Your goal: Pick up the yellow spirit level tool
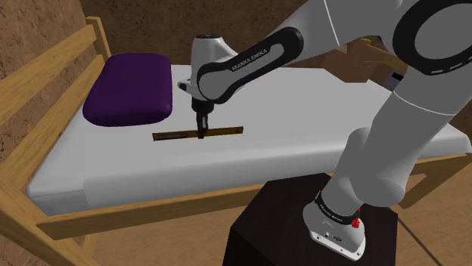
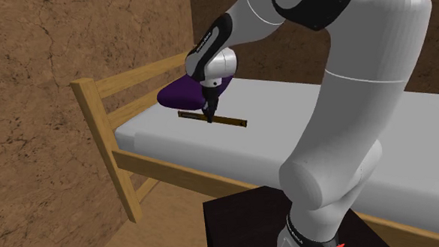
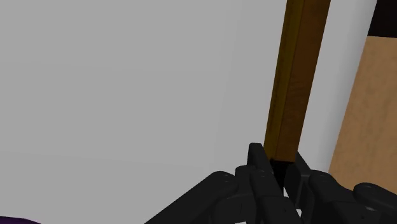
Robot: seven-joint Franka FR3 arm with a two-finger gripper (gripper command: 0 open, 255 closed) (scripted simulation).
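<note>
Across the wooden bed frame (image 1: 45, 98) lies a grey mattress (image 1: 302, 113), with a purple pillow (image 1: 128, 89) at its head. Near the pillow, flat on the mattress, sits the dark yellow-brown spirit level (image 1: 227, 131), its long axis running from the shoulder view's left to its right. Directly over it the tool (image 1: 202, 133) stands upright, down on the bar near its middle, with its fingers (image 3: 256, 167) set across the narrow width and clenched on both long sides. A straight lift looks next; gripped near mid-length, the bar should hang balanced.
</note>
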